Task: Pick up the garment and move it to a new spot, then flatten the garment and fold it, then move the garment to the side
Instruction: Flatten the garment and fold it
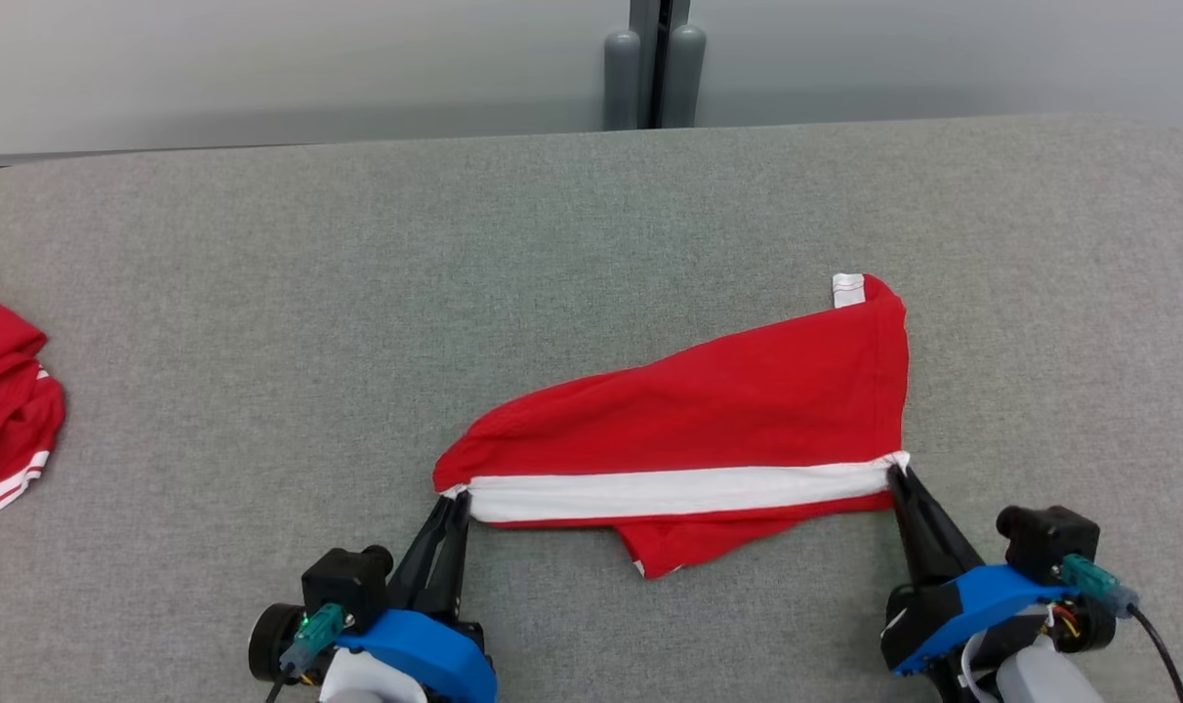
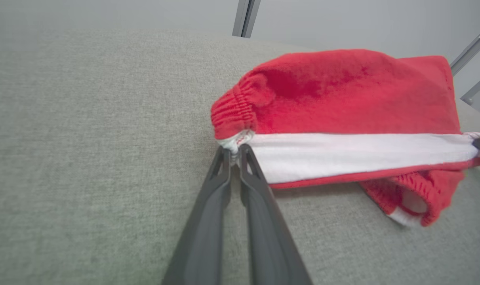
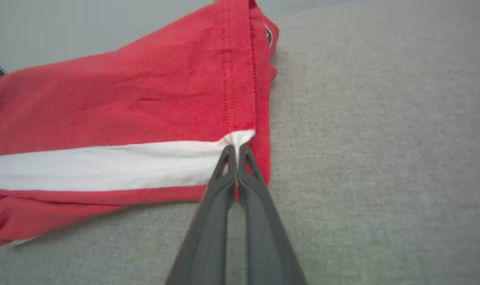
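Head view, item one: garment (image 1: 689,410), red knit with a white stripe (image 1: 670,491), lying on the grey table (image 1: 260,293) right of centre and close to the robot's edge. It is half spread, with one corner peaked away from the robot and a loose flap (image 1: 665,552) poking out from under the stripe. Handling, as I judge it: light, soft and limp, with no stiffness to carry its own shape. It will sag between two holds and drag along the felt-like top rather than slide. It is not fragile, and not slippery, though a thin pinch of cloth could pull free under tension. The best holds are the two ends of the stripe, where seams make the cloth thicker. Item two: left gripper (image 1: 455,500), jaws together and clamped on the stripe's left end, just below the gathered waistband (image 2: 234,109). Item three: right gripper (image 1: 899,475), jaws together and nipping the stripe's right end at the stitched hem (image 3: 240,79), with a little white cloth bunched at the tips. The stripe runs nearly straight between the two. Item four: second garment (image 1: 6,400), also red with white trim, heaped at the table's far left, well apart.
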### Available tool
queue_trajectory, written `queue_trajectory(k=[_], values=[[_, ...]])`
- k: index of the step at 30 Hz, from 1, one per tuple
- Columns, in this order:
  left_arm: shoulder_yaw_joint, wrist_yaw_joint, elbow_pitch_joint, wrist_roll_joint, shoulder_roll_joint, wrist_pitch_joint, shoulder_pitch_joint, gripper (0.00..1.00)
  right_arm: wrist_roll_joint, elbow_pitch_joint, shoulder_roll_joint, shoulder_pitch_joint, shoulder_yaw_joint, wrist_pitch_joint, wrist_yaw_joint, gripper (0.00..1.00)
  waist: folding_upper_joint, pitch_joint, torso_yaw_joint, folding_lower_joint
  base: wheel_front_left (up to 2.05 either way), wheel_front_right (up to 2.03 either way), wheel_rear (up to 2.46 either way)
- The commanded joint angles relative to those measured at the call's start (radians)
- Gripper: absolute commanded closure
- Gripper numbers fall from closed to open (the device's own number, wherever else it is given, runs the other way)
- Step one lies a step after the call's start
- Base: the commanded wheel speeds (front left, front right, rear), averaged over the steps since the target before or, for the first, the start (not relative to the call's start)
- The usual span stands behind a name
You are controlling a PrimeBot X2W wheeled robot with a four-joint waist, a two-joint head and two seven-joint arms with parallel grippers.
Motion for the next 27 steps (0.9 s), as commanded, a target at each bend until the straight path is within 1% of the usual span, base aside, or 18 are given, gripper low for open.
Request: queue_trajectory(k=[1, 4, 7, 10, 14, 16, 19, 22, 25, 27], values=[[0.011, 0.002, -0.017, 0.000, 0.000, -0.003, -0.015, 1.00, -0.006, -0.020, -0.010, -0.012, -0.006, -0.004, 0.000, 1.00, -0.0002, -0.005, -0.001, -0.0001, 0.00, 0.00, 0.00], [0.024, -0.002, -0.066, 0.009, 0.000, -0.003, -0.022, 1.00, -0.008, -0.096, -0.006, -0.001, -0.033, -0.004, 0.000, 1.00, -0.0002, -0.027, -0.003, -0.0001, 0.00, 0.00, 0.00], [0.049, -0.005, -0.146, 0.029, 0.001, -0.003, -0.044, 1.00, 0.002, -0.191, 0.001, 0.001, -0.062, -0.004, 0.000, 1.00, -0.0002, -0.061, -0.006, -0.0001, 0.00, 0.00, 0.00], [0.070, -0.010, -0.237, 0.073, 0.003, -0.003, -0.095, 1.00, 0.015, -0.296, -0.014, -0.030, -0.082, -0.004, 0.000, 1.00, -0.0002, -0.099, -0.009, -0.0001, 0.00, 0.00, 0.00], [0.094, -0.016, -0.335, 0.097, 0.041, -0.003, -0.191, 1.00, 0.037, -0.424, -0.050, -0.090, -0.099, -0.004, 0.000, 1.00, -0.0002, -0.156, -0.015, -0.0001, 0.00, 0.00, 0.00], [0.100, -0.015, -0.367, 0.104, 0.069, -0.003, -0.246, 1.00, 0.033, -0.478, -0.083, -0.129, -0.105, -0.004, 0.000, 1.00, -0.0002, -0.179, -0.015, -0.0001, 0.00, 0.00, 0.00], [0.098, -0.015, -0.386, 0.097, 0.103, -0.003, -0.335, 1.00, 0.049, -0.506, -0.126, -0.192, -0.108, -0.004, 0.000, 1.00, -0.0002, -0.190, -0.013, -0.0001, 0.00, 0.00, 0.00], [0.091, -0.013, -0.361, 0.095, 0.127, 0.004, -0.409, 1.00, 0.075, -0.487, -0.157, -0.258, -0.109, -0.004, -0.001, 1.00, -0.0002, -0.173, -0.010, -0.0001, 0.00, 0.00, 0.00], [0.081, -0.014, -0.337, 0.092, 0.127, 0.023, -0.468, 1.00, 0.090, -0.457, -0.179, -0.318, -0.101, -0.004, -0.001, 1.00, -0.0002, -0.135, -0.006, -0.0001, 0.00, 0.00, 0.00], [0.078, -0.010, -0.312, 0.087, 0.116, 0.037, -0.501, 1.00, 0.089, -0.436, -0.191, -0.363, -0.090, -0.004, -0.001, 1.00, -0.0002, -0.095, -0.004, -0.0001, 0.00, 0.00, 0.00]])
